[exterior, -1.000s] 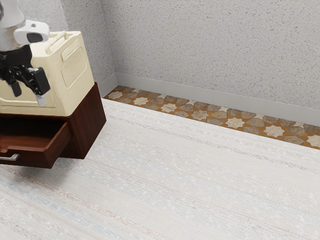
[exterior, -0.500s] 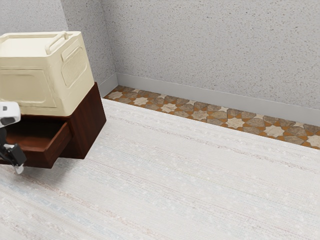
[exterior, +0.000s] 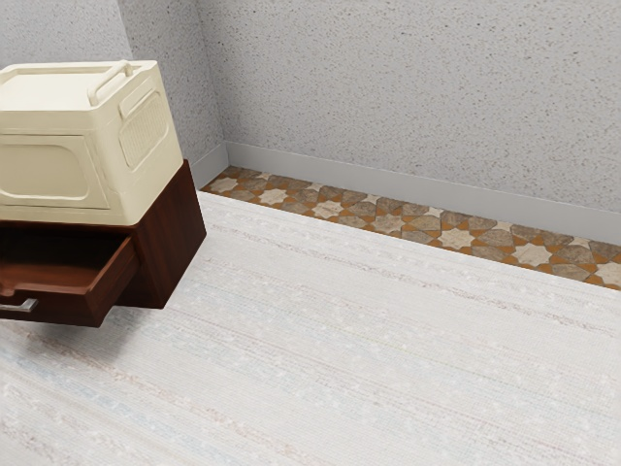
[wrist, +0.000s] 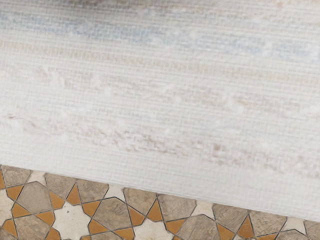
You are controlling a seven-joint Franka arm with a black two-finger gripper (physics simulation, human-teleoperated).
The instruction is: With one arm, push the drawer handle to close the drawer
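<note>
"At the exterior view's left, the drawer [exterior: 73, 311] stands open, its handle [exterior: 21, 306] in front. What can go wrong?"

"Maybe the push misses the handle, because the wrist view looks toward the tiles [wrist: 107, 217]. Off-centre force could also jam the drawer."

"And the fingers?"

"Apart or together, I cannot tell. Too strong a push might slide the cabinet [exterior: 175, 243] and shake the cream box [exterior: 73, 146] on it."

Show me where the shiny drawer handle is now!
The silver drawer handle is at the exterior view's left edge, on the front of the pulled-out drawer, below the cream box that sits on the dark wooden cabinet.
</note>
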